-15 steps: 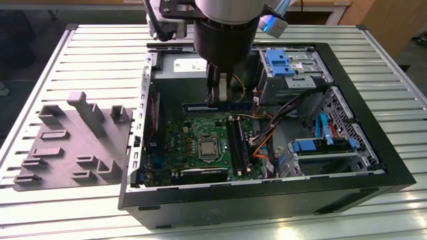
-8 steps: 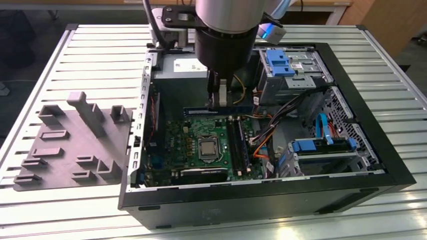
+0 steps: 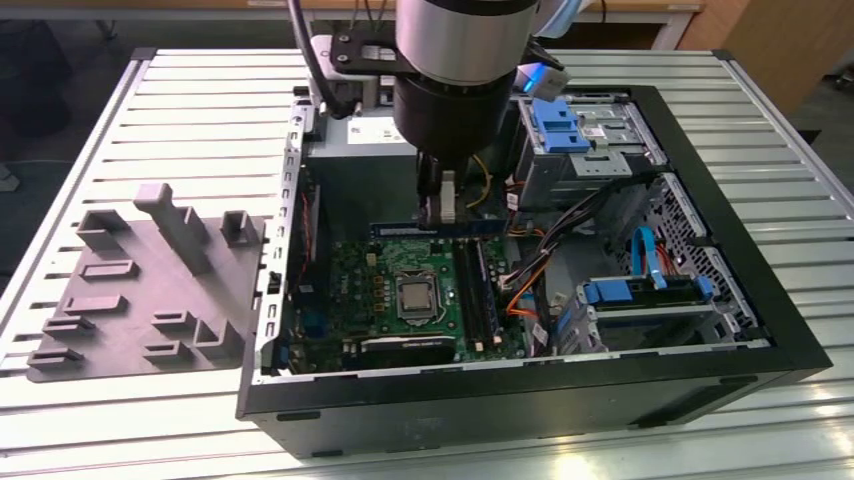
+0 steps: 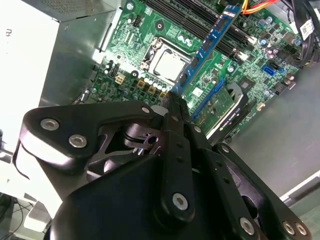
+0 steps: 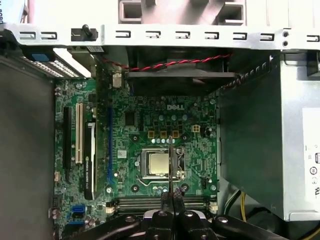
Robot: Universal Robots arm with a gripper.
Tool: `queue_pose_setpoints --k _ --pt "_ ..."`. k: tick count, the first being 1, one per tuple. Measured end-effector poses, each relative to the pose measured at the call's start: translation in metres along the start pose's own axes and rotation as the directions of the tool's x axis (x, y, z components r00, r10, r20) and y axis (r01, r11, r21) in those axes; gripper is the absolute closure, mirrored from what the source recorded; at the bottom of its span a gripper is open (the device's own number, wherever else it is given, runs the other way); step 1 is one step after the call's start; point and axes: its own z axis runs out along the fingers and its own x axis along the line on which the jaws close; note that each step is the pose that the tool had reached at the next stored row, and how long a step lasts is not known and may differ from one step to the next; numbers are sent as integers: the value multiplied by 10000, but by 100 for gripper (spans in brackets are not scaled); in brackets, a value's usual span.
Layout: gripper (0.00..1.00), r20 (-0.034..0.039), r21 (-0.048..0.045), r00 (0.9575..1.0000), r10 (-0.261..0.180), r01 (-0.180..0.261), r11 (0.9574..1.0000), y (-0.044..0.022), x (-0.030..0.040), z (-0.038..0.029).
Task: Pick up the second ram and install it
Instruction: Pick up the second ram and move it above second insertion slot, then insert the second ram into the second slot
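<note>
Jaws clamped on the second ram [image 4: 202, 50]; you've got it held well above the mobo [image 5: 135, 145], over its middle. In first wrist view it crosses edge-on over the CPU socket [image 5: 159, 164]. PC case [image 3: 534, 395] sits mid-desk [image 3: 200, 90].

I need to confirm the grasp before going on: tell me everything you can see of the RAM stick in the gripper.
The second ram is a long, thin, flat blue-green circuit board with a row of dark chips on one face. The gripper holds it, fingers shut on its flat faces. It stands on edge, level, well above the green motherboard, over its middle, crosswise to the black slots and seated in none.
</note>
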Motion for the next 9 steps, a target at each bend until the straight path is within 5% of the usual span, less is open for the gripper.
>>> queue_pose_setpoints --k 9 --pt "89 -1 0 10000 0 0 10000 -6 0 8"
